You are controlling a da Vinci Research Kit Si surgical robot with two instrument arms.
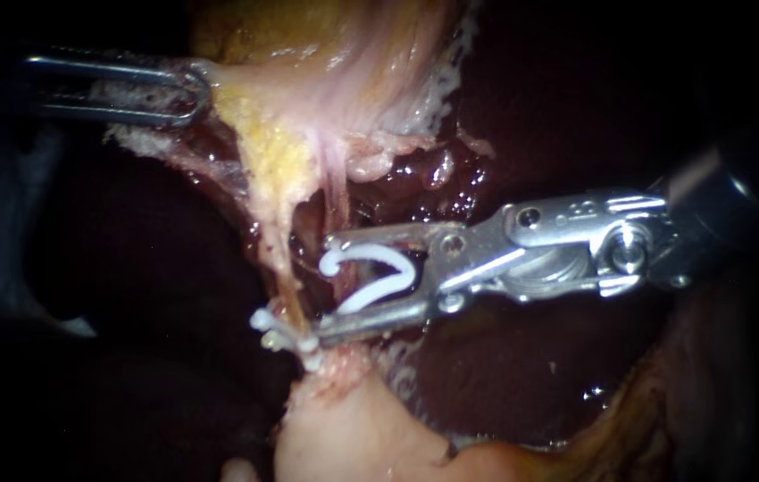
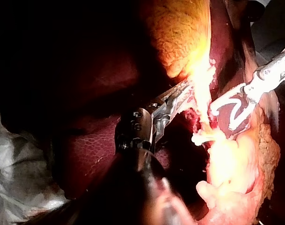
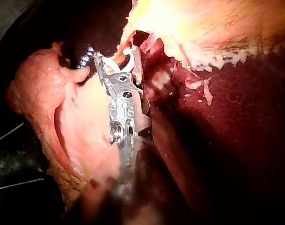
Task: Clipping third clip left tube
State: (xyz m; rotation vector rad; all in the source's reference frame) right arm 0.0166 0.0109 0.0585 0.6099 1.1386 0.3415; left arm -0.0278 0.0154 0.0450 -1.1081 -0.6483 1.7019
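Right end effector (image 1: 326,287), wide apart, cradles clip (image 1: 384,287), seemingly beside tube (image 1: 281,268)

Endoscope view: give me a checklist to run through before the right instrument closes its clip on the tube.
1. Loading: right instrument holds open clip: ok.
2. Tension: left instrument shut on tissue, tube stretched: ok.
3. Tube between the clip's arms: not ok; the clip seems to sit beside it.
4. Gap to the two clips on the tube: cannot tell; the lower tip lies close.
5. Behind the tube: cannot tell, hidden.
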